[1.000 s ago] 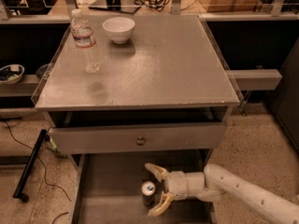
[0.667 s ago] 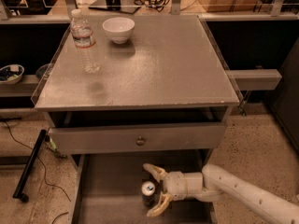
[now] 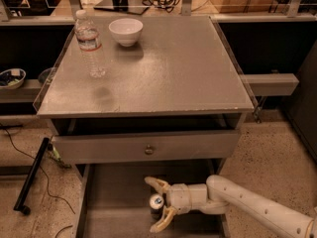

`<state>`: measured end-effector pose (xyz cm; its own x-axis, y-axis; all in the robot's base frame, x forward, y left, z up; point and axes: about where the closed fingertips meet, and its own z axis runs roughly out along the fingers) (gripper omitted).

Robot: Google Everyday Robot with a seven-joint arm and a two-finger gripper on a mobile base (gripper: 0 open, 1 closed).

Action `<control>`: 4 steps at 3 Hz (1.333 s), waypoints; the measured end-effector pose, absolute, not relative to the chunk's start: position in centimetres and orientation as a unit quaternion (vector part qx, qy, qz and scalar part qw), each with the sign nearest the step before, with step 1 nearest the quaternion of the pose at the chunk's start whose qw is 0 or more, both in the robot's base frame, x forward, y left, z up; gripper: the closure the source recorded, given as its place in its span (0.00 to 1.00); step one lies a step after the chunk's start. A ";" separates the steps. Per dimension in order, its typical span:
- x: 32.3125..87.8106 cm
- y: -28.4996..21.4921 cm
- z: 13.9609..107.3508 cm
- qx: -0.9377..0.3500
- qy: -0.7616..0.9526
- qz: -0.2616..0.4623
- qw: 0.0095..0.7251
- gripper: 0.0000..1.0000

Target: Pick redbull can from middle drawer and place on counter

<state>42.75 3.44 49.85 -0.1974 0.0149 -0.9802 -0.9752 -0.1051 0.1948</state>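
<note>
Claw point(image 3: 152, 205) sits low in the frame, inside the pulled-out middle drawer point(image 3: 114, 202). It is reached in from the right on the white arm point(image 3: 257, 213). Claw is released: the two pale fingers point(image 3: 157, 184) are spread wide, one on the far side of the can point(image 3: 156, 204) and one on the near side. The can stands between them, with a gap visible on each side.

Can is upright on the drawer floor, silver top facing up, roughly mid-width of the drawer.

Above it, a second drawer point(image 3: 99, 148) with a small round knob point(image 3: 148, 149) on its front is partly pulled out.

Above that is the counter point(image 3: 188, 78). A clear water bottle point(image 3: 90, 43) stands upright near its far left corner. A white bowl point(image 3: 126, 31) sits just to the right of the bottle, closer to the far edge. The two are apart.

On the floor at left lies a black pole point(image 3: 30, 175).
</note>
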 end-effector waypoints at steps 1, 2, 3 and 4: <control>42.7 3.4 49.9 -0.467 0.514 0.578 0.428 0.27; 42.7 3.4 49.9 -0.467 0.514 0.578 0.428 0.50; 42.7 3.4 49.9 -0.467 0.514 0.578 0.428 0.73; 42.7 3.5 49.9 -0.467 0.514 0.578 0.428 0.96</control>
<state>42.74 3.45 49.85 -0.1975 0.0149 -0.9802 -0.9752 -0.1053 0.1949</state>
